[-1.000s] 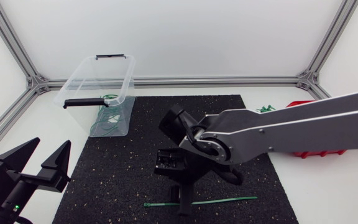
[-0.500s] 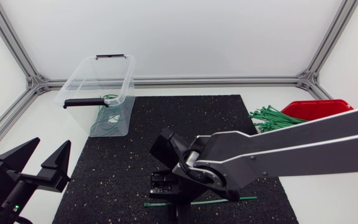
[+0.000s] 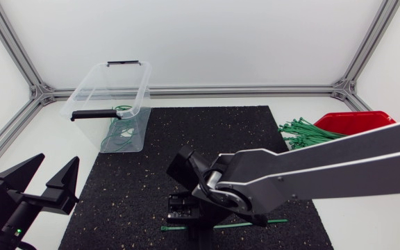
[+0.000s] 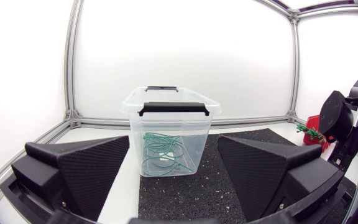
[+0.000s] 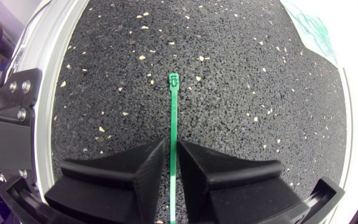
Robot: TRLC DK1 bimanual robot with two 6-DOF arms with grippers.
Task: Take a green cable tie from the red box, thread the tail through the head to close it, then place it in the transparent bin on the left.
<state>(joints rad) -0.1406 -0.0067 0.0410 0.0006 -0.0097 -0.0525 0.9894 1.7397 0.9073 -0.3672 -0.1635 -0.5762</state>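
Observation:
A single green cable tie point(image 5: 173, 112) lies flat on the black mat, head pointing away from my right gripper point(image 5: 171, 146). The gripper is lowered over it, and its fingers flank the tie with only a thin gap on each side. From above, my right arm covers the tie's middle, so only the ends of the tie point(image 3: 176, 228) show near the mat's front edge. The red box point(image 3: 356, 119) sits at the right, with a bundle of green ties point(image 3: 301, 130) spilling from it. The transparent bin point(image 3: 110, 97) at the back left holds looped green ties. My left gripper point(image 3: 46, 182) rests open at the front left, empty.
The black rubber mat point(image 3: 151, 160) covers the table's middle. Aluminium frame rails point(image 3: 207, 90) run along the back and sides. In the left wrist view the bin point(image 4: 173, 112) stands ahead of the open fingers, with my right arm point(image 4: 337, 121) off to one side.
My right arm swung toward the table's front and lowered over the tie, uncovering the red box. Its fingers have drawn in close around the tie. The left arm stayed still.

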